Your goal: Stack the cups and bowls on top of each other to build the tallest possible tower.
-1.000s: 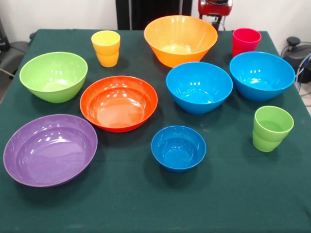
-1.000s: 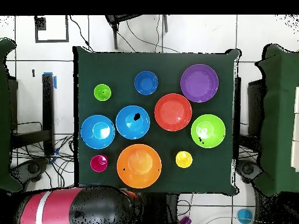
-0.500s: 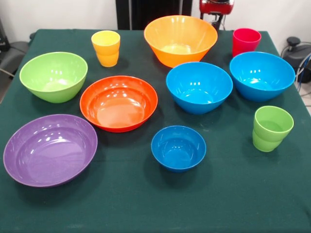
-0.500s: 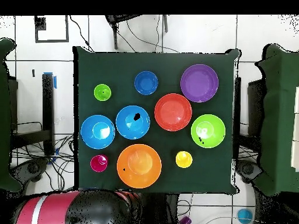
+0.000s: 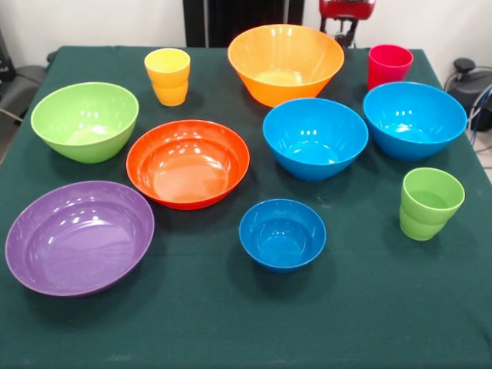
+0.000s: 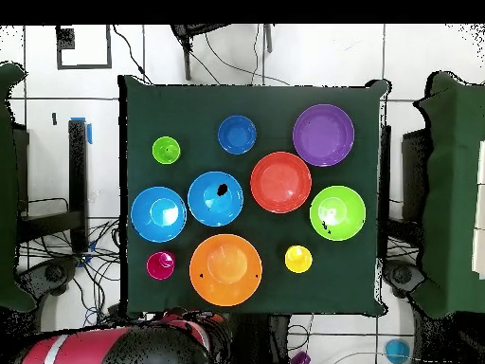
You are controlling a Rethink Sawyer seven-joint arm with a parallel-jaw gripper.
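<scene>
- Standing separately on the green tablecloth [image 5: 231, 323], all ten vessels are upright and none is nested in another; no tower exists yet.
- Landmark: the large yellow-orange bowl [image 5: 285, 63], at the table's robot-side edge. Front-view positions follow.
- Right of it, the red-pink cup [image 5: 389, 66]; left of it, the yellow cup [image 5: 167, 75].
- In front of it, a blue bowl [image 5: 315, 138], with a second blue bowl [image 5: 414, 120] to that one's right, their rims almost touching.
- Farther forward, the small blue bowl [image 5: 282, 234], and off to its right the light green cup [image 5: 429, 203].
- Forward and left of the landmark, the orange-red bowl [image 5: 187, 163]; beyond it, the lime green bowl [image 5: 84, 121] and the wide purple bowl [image 5: 78, 236].
- Behind the landmark, only a red part of the arm [image 5: 347, 9] shows at the top edge; whether the claw is open or closed cannot be told.
- Judged step: the very start, before any pick.
- Judged next move: a base bowl must be chosen and a second vessel gripped by its rim and lowered centred.
</scene>
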